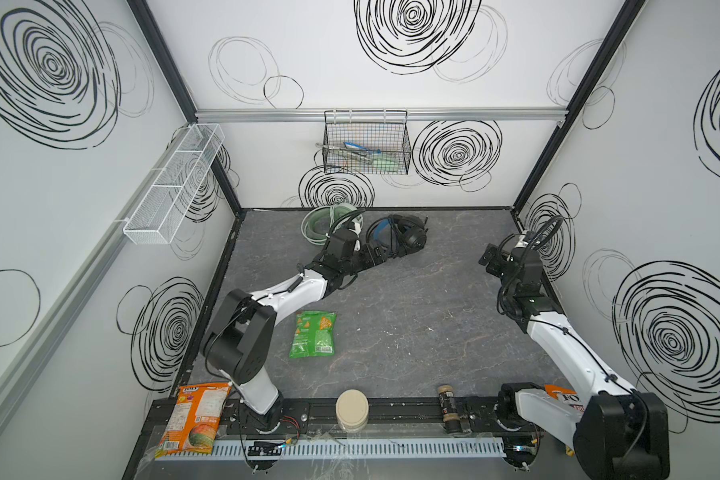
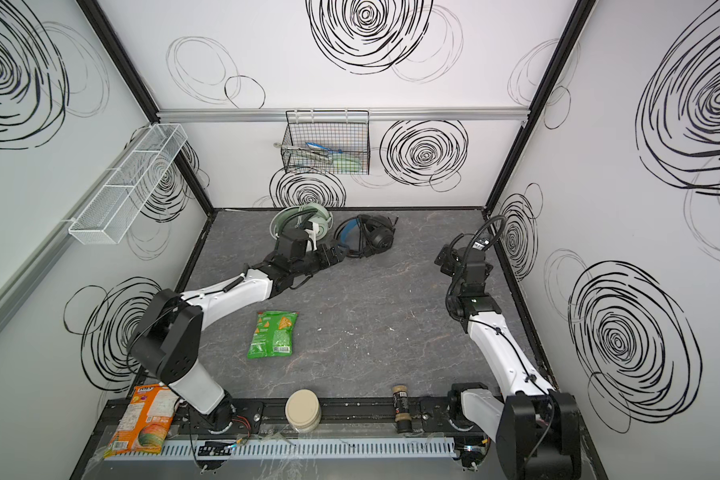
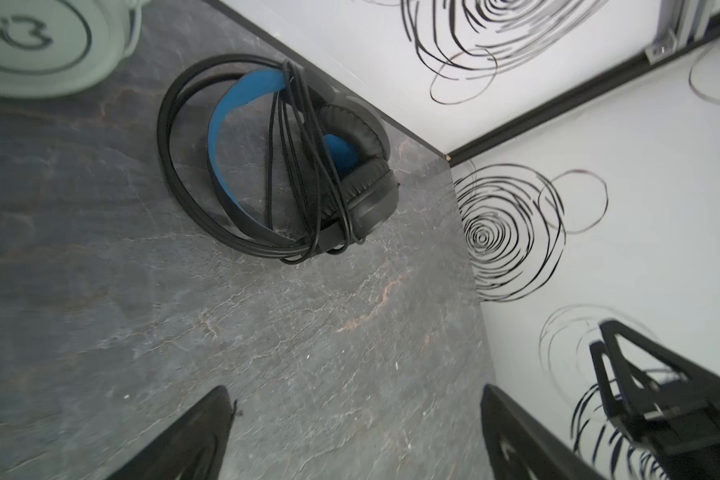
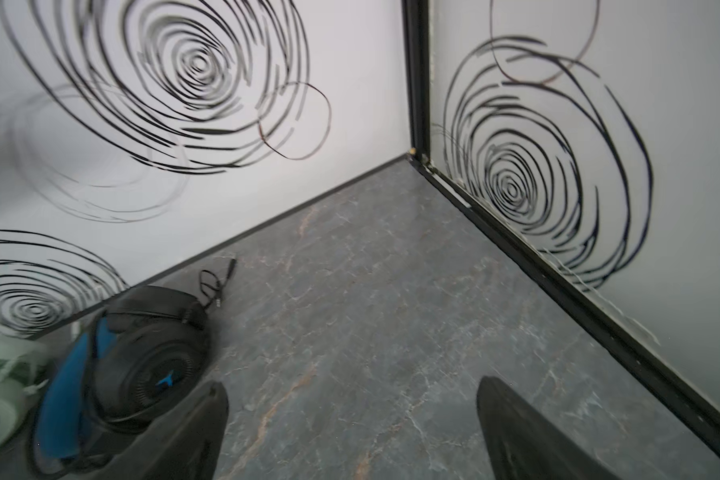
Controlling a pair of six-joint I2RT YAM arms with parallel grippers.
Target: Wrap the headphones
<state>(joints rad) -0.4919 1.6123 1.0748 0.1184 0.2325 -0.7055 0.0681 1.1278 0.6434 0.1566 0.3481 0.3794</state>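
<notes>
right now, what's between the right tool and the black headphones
Nothing: only bare table lies between the right tool and the black headphones, in both top views.

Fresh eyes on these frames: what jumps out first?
The black headphones, blue-lined with cable looped around them, lie near the back wall beside the mint-green headphones. The left end effector is open just short of the black pair; the right end effector is open near the right wall. A green snack bag lies left of centre.
</notes>
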